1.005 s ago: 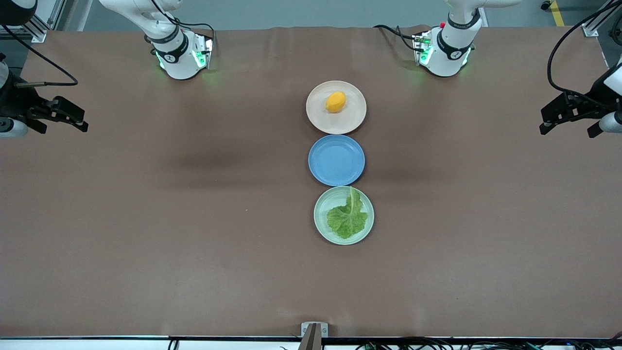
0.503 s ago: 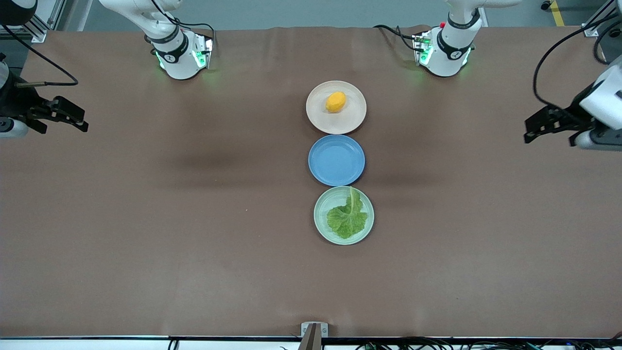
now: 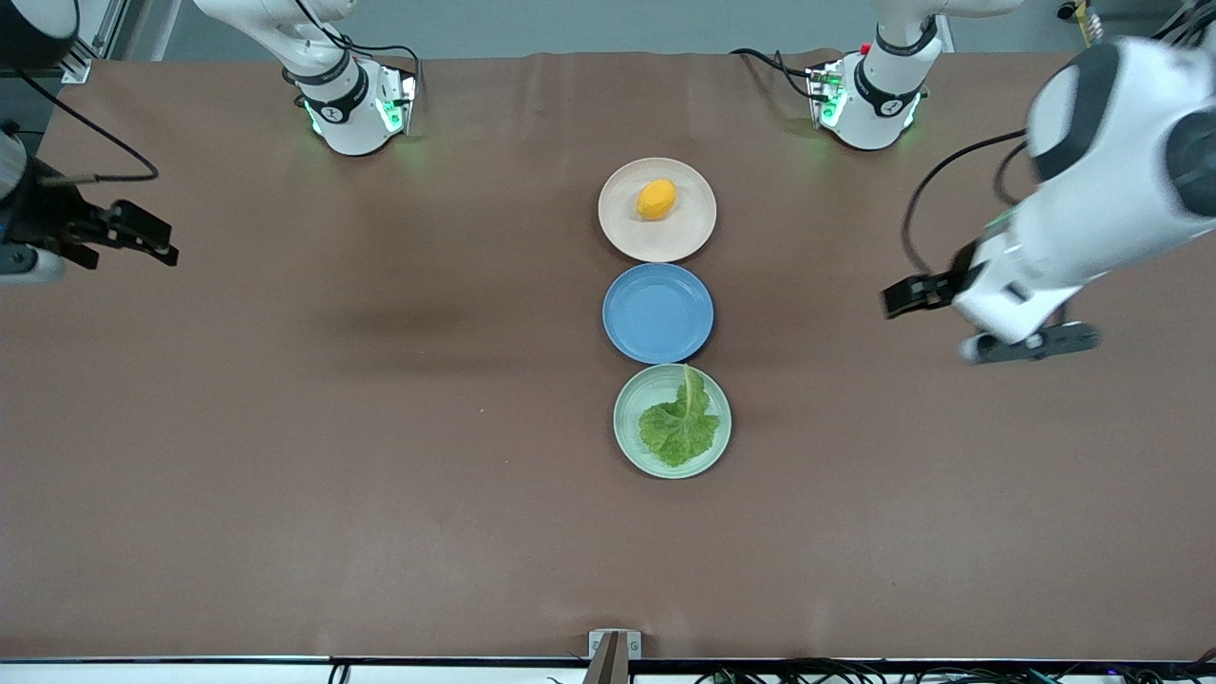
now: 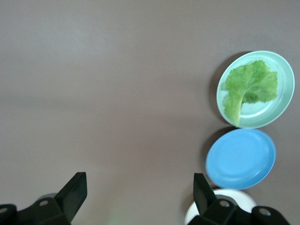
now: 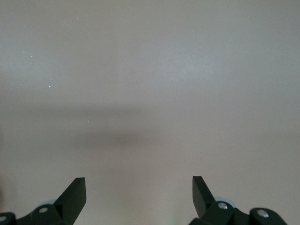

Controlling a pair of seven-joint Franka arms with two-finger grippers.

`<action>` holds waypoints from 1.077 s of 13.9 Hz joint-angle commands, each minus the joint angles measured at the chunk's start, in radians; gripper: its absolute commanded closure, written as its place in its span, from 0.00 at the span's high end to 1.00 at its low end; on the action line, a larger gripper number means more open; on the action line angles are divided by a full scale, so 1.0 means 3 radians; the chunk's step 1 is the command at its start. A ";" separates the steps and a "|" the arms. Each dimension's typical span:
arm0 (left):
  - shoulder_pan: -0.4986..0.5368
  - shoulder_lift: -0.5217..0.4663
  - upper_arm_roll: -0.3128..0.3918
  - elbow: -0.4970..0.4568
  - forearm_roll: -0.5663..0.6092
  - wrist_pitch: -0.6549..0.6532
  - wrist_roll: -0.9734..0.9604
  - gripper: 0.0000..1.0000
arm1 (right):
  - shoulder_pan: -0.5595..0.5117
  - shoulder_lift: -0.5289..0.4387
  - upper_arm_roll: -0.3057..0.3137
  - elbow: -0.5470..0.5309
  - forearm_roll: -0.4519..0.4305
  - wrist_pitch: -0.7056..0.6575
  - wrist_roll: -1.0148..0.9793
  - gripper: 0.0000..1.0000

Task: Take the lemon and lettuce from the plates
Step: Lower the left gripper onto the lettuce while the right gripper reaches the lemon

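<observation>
L fingers [image 4: 77, 192] open | R fingers [image 5: 77, 190] open | pink plate [image 4: 243, 199] half hidden

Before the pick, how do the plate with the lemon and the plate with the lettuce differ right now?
The pinkish-cream plate lies nearest the robots' bases; the mint green plate lies nearest the front camera, the blue plate between them. The pinkish-cream plate holds the small oval lemon, most of its surface bare; the mint green plate's crinkled lettuce covers much of it. Both are round, shallow and look equal in size.
</observation>
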 commanded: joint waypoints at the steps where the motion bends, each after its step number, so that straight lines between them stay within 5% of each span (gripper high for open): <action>1: -0.0275 0.0382 0.0009 0.0233 -0.0023 0.0223 -0.0649 1.00 | -0.0052 0.0307 0.0019 0.0181 0.0012 0.0022 -0.0065 1.00; 3: -0.0444 0.0561 0.0009 0.0248 -0.0008 0.0489 -0.1125 1.00 | -0.0047 0.0670 0.0019 0.0390 -0.0034 0.0033 -0.0075 1.00; 7: -0.0751 0.0995 0.0009 0.0370 -0.0013 0.1031 -0.2419 1.00 | 0.0085 0.0662 0.0039 0.0320 0.0124 -0.0003 0.0485 1.00; 15: -0.1089 0.1778 0.0061 0.0652 0.0054 0.1931 -0.4159 1.00 | 0.1521 0.0488 0.0049 -0.0150 0.0237 0.0272 0.3092 1.00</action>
